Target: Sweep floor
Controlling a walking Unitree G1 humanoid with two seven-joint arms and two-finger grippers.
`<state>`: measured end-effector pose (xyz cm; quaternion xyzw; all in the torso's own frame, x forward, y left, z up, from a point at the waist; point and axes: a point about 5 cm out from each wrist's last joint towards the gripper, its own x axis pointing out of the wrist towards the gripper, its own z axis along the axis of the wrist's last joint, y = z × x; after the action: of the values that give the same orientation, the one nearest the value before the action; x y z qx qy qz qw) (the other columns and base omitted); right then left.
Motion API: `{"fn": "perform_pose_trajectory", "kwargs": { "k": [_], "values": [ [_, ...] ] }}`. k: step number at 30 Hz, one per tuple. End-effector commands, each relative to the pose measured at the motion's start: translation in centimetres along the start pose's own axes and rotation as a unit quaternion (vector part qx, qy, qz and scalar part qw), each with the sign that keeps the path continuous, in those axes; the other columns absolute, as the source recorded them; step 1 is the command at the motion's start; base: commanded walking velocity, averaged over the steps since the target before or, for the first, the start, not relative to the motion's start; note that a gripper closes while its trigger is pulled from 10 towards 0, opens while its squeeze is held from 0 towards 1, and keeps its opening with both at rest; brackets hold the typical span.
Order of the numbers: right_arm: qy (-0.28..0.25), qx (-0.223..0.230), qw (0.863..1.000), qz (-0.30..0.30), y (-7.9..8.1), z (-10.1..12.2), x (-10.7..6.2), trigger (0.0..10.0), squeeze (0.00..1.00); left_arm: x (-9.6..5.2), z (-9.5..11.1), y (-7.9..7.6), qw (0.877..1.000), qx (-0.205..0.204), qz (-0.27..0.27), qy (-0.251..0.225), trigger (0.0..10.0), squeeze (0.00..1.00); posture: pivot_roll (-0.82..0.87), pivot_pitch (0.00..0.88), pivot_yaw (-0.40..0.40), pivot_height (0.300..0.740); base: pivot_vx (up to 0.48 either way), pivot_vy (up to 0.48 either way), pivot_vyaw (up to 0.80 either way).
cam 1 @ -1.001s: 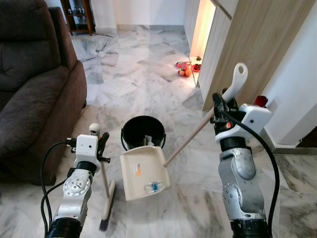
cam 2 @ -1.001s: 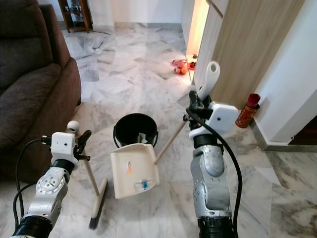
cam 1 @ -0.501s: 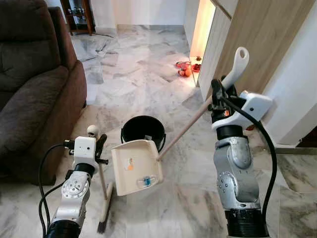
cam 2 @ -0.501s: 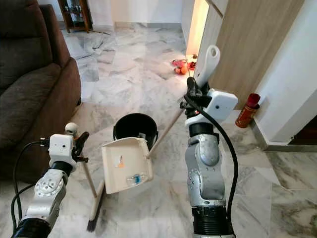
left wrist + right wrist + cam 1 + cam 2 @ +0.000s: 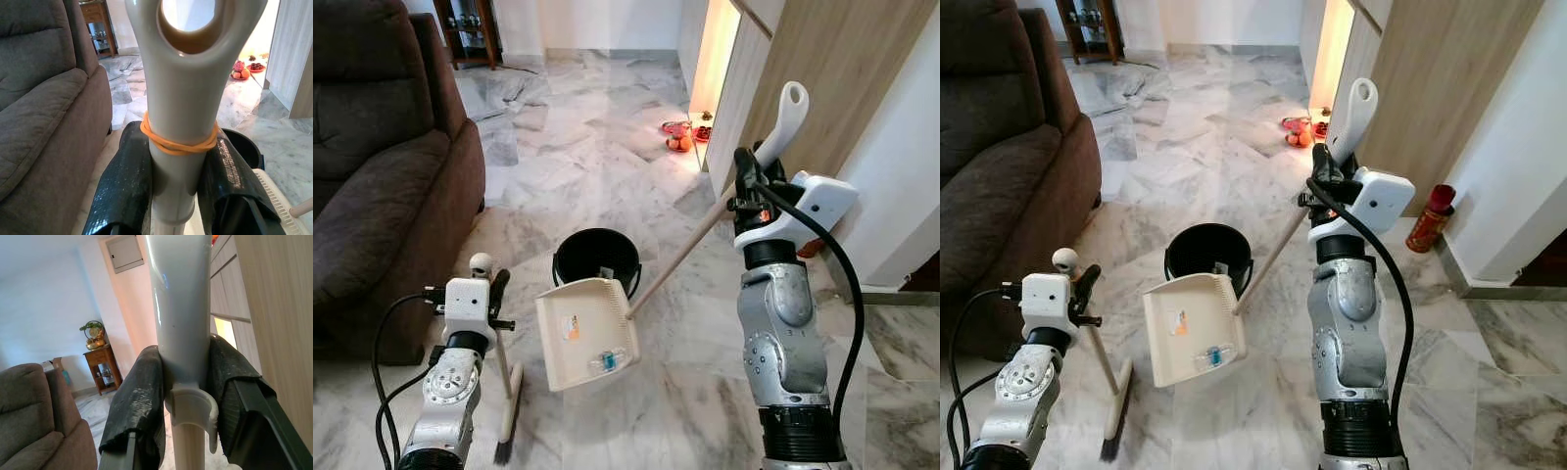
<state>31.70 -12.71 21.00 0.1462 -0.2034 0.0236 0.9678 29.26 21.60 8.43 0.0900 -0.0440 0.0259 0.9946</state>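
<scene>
1. The dustpan (image 5: pixel 584 333) is held tilted above the marble floor (image 5: pixel 578 147), bits of litter in it, just in front of a black bin (image 5: pixel 597 258).
2. The right pincer (image 5: pixel 751 191) is clenched on the dustpan's long handle.
3. The left pincer (image 5: pixel 489 294) is clenched on the broom (image 5: pixel 509 406), whose bristles touch the floor beside a brown sofa (image 5: pixel 382 176).
</scene>
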Motion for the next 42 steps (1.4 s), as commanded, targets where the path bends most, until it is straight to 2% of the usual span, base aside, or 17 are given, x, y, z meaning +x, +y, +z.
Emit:
{"fn": "perform_pose_trajectory", "kwargs": {
  "k": [1, 42],
  "values": [
    [-0.032, 0.02, 0.999, 0.006, 0.53, 1.36, 0.76, 10.0, 0.0, 0.28, 1.15, 0.24, 0.999, 0.014, 0.005, -0.031, 10.0, 0.0, 0.08, 0.046, -0.032, 0.74, 0.289, 0.0, 0.0],
    [-0.028, 0.054, 0.998, 0.009, 0.73, 1.44, 1.2, 10.0, 0.0, 0.32, 1.21, -0.14, 0.999, 0.011, 0.009, -0.035, 10.0, 0.0, 0.07, 0.027, -0.039, 0.74, 0.322, 0.0, 0.0]
  ]
}}
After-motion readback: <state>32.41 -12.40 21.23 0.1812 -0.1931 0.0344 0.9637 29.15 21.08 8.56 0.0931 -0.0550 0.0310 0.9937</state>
